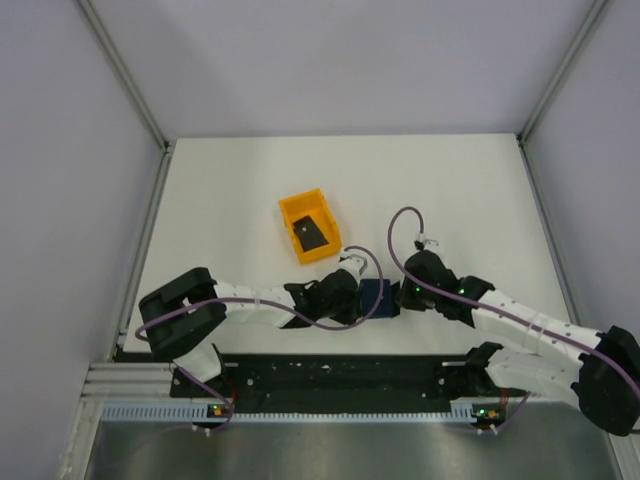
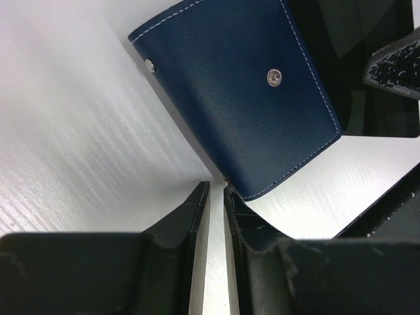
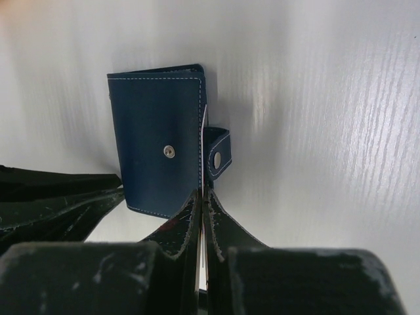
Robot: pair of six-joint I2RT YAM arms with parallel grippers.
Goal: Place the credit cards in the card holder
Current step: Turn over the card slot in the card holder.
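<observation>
The navy card holder (image 1: 377, 297) (image 2: 243, 92) (image 3: 157, 144) sits between my two grippers near the table's front edge, its snap stud facing both wrist cameras. My left gripper (image 1: 352, 297) (image 2: 216, 187) is open by a narrow slit with bare table showing through. The holder's lower corner touches its right fingertip. My right gripper (image 1: 401, 292) (image 3: 202, 193) is shut on a thin sheet seen edge-on, apparently a credit card (image 3: 202, 152), which runs up along the holder's edge beside the strap. Another black credit card (image 1: 311, 235) lies in the orange bin.
The orange bin (image 1: 292, 210) stands just behind the grippers, left of centre. White walls with metal posts close in the table on both sides and at the back. A black rail (image 1: 330, 375) runs along the near edge.
</observation>
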